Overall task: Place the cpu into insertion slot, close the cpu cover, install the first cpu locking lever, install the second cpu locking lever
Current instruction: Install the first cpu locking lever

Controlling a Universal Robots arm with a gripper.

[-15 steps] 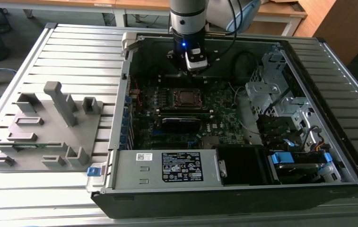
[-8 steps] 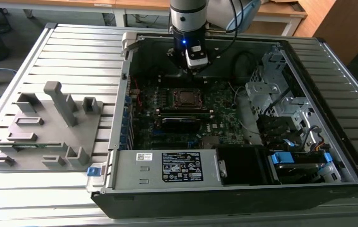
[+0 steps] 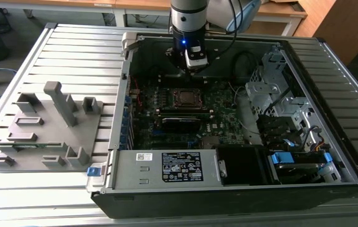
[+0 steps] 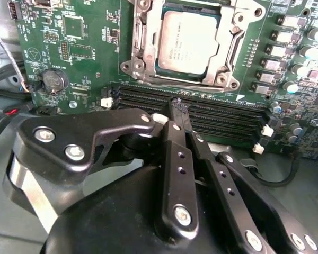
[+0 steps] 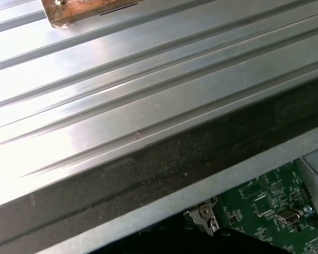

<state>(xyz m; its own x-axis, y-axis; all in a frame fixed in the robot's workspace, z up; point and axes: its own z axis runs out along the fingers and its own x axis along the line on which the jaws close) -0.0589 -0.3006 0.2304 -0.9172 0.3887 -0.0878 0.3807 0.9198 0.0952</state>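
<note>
Sitting seated in the insertion slot [image 4: 188, 45] at upper centre of the second wrist view, the cpu [image 4: 190, 43], cpu cover [image 4: 140, 37] framing it, gripper [image 4: 183, 124] hovering just below, fingers pinched together, grasping nothing.

My first wrist view glares white across the ribbed metal table [image 5: 95, 106] at left; the exterior view stays evenly lit, case interior [image 3: 229, 109] dim.

Cpu [image 4: 190, 42] dull silver metal; cpu cover [image 4: 143, 39] shiny steel.
</note>
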